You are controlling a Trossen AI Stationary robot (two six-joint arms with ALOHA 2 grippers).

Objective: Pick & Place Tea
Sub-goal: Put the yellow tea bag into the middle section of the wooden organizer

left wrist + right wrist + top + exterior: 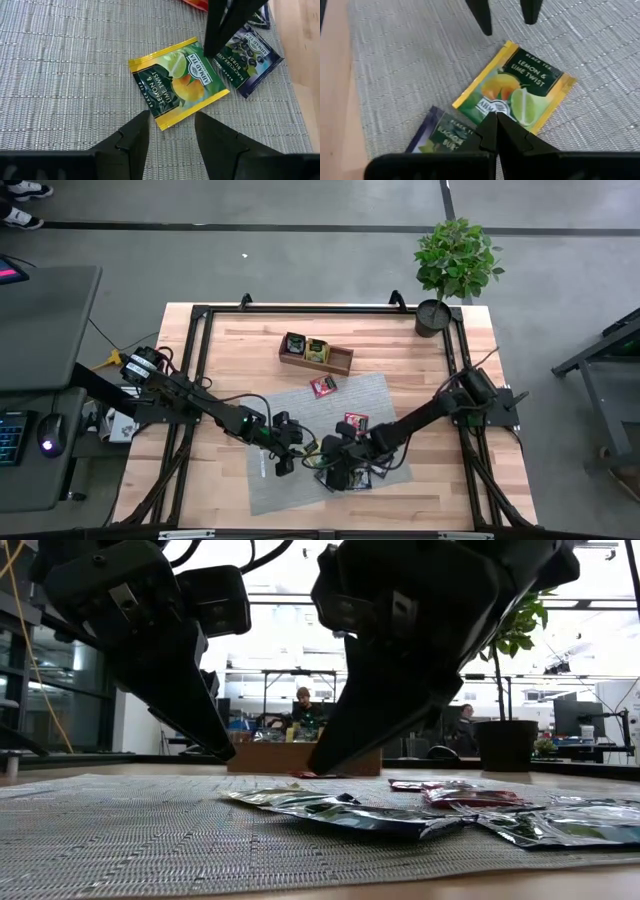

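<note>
A yellow-green lemon and lime tea sachet [177,82] lies flat on the grey mat [370,395], with a black sachet [247,57] beside it. More sachets, red [460,795] and silvery, lie near the mat's near edge. My left gripper [170,135] is open and low over the mat, its fingers just short of one corner of the yellow-green sachet. My right gripper [497,132] is shut, pointing down at the sachet's opposite edge. Two red sachets [322,386] [355,422] lie farther up the mat. The wooden tray [340,360] holds a few sachets. My right gripper has its shut fingertips [215,47] down on the yellow-green sachet's edge by the brand label [487,107], next to the black sachet. The fingers come from above, slanting down from the table's right. The sachet lies flat on the mat.
A potted plant [455,265] stands at the table's far right corner. The tray sits beyond the mat's far edge. Bare mat [65,75] stretches toward the table's left. A black frame [200,320] runs round the table top. People sit in the room beyond [303,700].
</note>
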